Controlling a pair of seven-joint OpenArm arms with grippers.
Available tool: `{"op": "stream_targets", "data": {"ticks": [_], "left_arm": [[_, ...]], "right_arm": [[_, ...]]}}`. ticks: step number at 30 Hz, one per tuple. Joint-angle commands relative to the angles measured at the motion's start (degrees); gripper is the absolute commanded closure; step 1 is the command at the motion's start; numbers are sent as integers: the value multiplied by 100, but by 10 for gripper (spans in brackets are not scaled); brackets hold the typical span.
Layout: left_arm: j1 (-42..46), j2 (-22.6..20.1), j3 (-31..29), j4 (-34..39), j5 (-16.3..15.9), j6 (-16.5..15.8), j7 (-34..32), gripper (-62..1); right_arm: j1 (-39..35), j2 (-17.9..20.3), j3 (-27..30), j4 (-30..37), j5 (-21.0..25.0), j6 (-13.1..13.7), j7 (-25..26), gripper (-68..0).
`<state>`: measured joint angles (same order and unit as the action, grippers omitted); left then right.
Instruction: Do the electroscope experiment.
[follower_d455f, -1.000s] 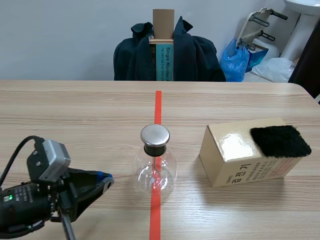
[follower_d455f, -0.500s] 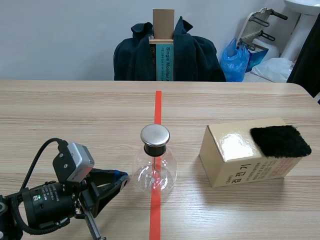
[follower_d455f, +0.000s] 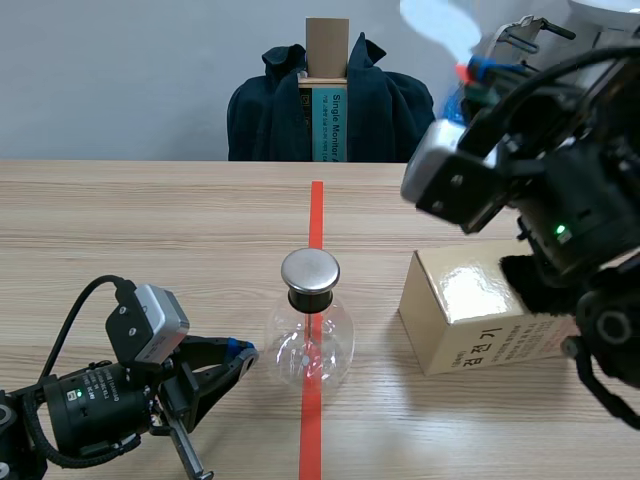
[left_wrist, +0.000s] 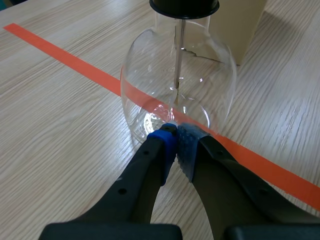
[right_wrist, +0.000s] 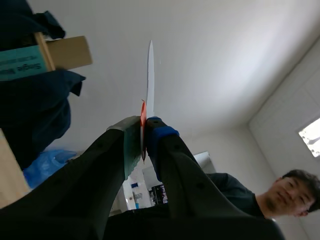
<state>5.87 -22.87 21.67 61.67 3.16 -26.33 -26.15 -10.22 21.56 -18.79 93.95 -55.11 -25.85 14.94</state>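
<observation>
I am holding my left gripper low on the table. Its two fingers are together with nothing between them, and the tips are right at the foot of the glass flask. Whether they are touching the glass, I cannot tell. The flask is standing upright on the orange-red line in the middle of the table, with a round metal cap on its black stopper. A thin rod is hanging inside.

My right gripper is raised high and pointing upward, clamped on the red handle of a flat white paddle. A cardboard box with a black cloth on top is lying near the flask, not touching it.

I am judging the flask as thin glass, light, smooth and easy to break. A push at the round belly could slide or tip it, so the neck under the stopper seems the safer place to hold. The paddle looks light and bendy, so gripping one end is enough.
</observation>
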Motion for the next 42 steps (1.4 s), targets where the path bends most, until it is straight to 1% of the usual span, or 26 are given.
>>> {"op": "stream_targets", "data": {"ticks": [1, 5, 9, 15, 19, 23, 30, 39, 42], "left_arm": [[-17, 13, -31, 90, -46, 15, -90, -28], [-17, 13, -31, 90, -31, 15, -79, -27], [-17, 13, -31, 90, -31, 15, -55, -27], [-17, 13, -31, 90, -31, 15, -15, -27], [-17, 13, -31, 90, -31, 15, 9, -27], [-17, 13, -31, 90, -31, 15, 20, -27], [-17, 15, -31, 90, -31, 15, 22, -27], [-17, 15, -31, 90, -31, 15, 22, -27], [-17, 15, -31, 90, -31, 15, 22, -27]], "right_arm": [[52, -15, -4, -22, -90, -92, -17, -6], [-4, -28, -284, -363, -343, -133, -17, -6], [-192, -28, -393, -516, -501, -155, 37, -6], [-603, -28, -411, -525, -612, -155, 199, -6], [-811, -26, -411, -527, -629, -155, 195, -6], [-933, -26, -411, -538, -756, -153, 144, -6], [-999, -26, -411, -660, -1023, -153, 129, -6], [-997, -26, -411, -708, -1198, -160, 136, -6], [-994, -20, -411, -708, -1272, -210, 267, -6]]}}
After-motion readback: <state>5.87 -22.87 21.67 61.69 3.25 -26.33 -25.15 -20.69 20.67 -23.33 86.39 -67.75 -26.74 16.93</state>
